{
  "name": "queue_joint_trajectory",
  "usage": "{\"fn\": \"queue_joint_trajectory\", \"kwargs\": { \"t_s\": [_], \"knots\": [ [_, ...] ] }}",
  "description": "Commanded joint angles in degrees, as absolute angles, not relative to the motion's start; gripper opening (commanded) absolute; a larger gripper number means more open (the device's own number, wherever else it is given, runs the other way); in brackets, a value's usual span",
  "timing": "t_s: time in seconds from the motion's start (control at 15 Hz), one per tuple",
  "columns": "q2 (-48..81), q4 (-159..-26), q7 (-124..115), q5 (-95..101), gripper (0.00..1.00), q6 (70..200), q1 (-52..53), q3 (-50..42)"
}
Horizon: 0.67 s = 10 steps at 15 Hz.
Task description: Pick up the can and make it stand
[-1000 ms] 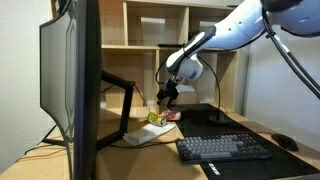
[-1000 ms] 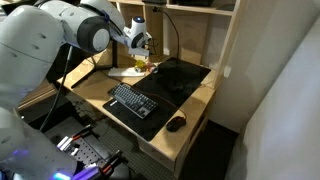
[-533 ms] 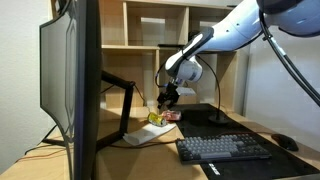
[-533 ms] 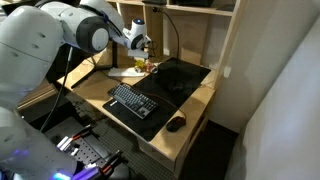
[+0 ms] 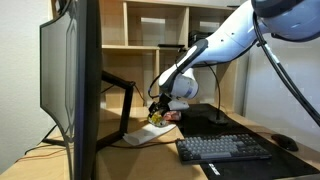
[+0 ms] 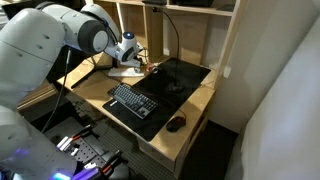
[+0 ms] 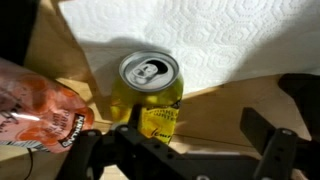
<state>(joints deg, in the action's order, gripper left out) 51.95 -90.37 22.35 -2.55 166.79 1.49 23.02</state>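
My gripper (image 7: 178, 148) low over the wooden desk (image 7: 225, 110), fingers spread wide and gripping nothing, yellow-green can (image 7: 150, 95) just ahead between them, at the white paper towel's (image 7: 230, 40) edge, pink can (image 7: 40, 110) just beside it

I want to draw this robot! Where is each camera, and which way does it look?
In an exterior view the camera sits low beside the monitor, facing the shelves; the arm reaches down to the can.
In an exterior view it sits high, looking down on the keyboard; the arm fills the left.
Wrist view: looks down at the can; the open hand shows at the bottom.
Both exterior views share keyboard and mouse.
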Motion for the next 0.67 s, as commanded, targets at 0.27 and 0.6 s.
{"fn": "queue_joint_trajectory", "kwargs": {
  "t_s": [0.27, 0.6],
  "knots": [
    [48.2, -103.2, 12.4, 2.2, 1.00, 185.0, 7.8, 16.2],
    [48.1, -105.2, 4.1, 0.5, 1.00, 192.6, 8.7, 13.9]
  ]
}}
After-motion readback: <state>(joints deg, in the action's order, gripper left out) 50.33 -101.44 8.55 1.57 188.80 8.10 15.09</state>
